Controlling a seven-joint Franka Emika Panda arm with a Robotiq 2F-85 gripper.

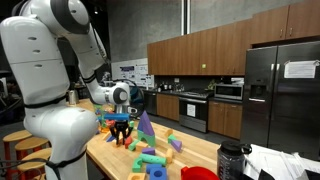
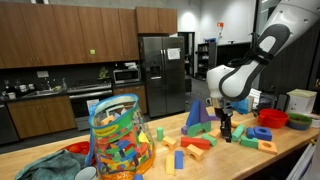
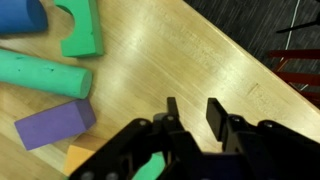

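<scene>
The wrist view shows a green roll [image 3: 40,75] and a purple block [image 3: 55,125], both left of the gripper [image 3: 193,108]. Its jaws stand a little apart, with only bare table [image 3: 200,50] between them. An exterior view shows the white arm [image 2: 238,80] bent over, pointing the gripper straight down.

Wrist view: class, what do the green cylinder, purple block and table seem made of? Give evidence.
Green cylinder: probably foam, matte; small dark pits dot its surface.
Purple block: likely foam too, matte, with softly rounded edges.
Table: wood, smooth with a slight sheen; grain streaks show.
</scene>
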